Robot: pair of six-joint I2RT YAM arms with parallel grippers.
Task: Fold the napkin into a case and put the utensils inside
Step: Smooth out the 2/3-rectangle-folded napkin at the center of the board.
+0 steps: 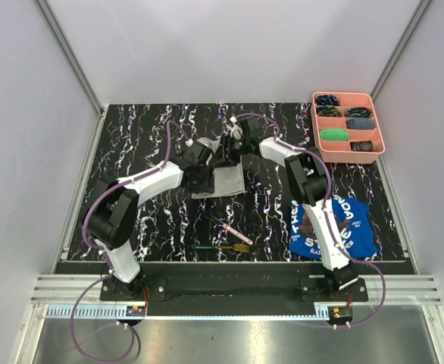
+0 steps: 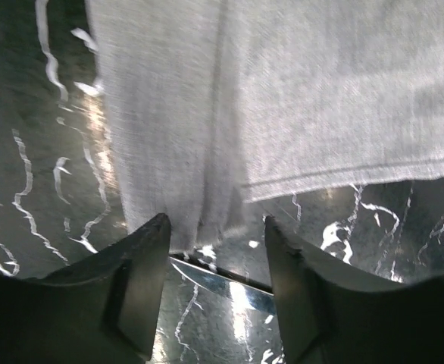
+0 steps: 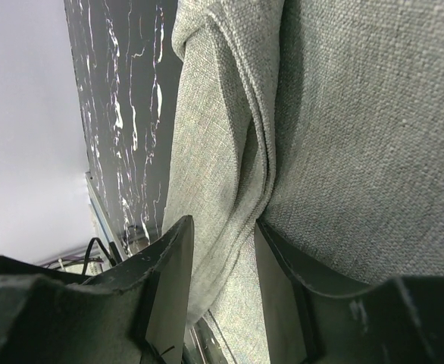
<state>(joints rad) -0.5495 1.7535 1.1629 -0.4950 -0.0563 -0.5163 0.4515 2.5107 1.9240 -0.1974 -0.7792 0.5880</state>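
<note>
**Both pincers at the grey napkin, mid-surface**

The black marbled surface (image 1: pixel 131 136), veined in white, is the floor of a booth with plain white walls (image 1: pixel 229 45) and aluminium rails (image 1: pixel 70 57) running up the corners. Near its middle lies the thin, light grey cloth napkin (image 1: pixel 223 183), partly folded into overlapping layers. The right pincer (image 3: pixel 223 227) is at the napkin's far side, its fingers apart over a thick fold of it. The left pincer (image 2: pixel 216 227) has its fingers spread and grips nothing, with an edge of the napkin lying just at its tips. Nearer the arm bases lie the slim pink-handled knife (image 1: pixel 233 230), its blade tip close to the napkin, and the green-handled fork with gold tines (image 1: pixel 222 247). A pink compartment tray (image 1: pixel 343 95) sits at the far right corner. A blue printed cloth (image 1: pixel 361 231) lies under the right arm.
</note>
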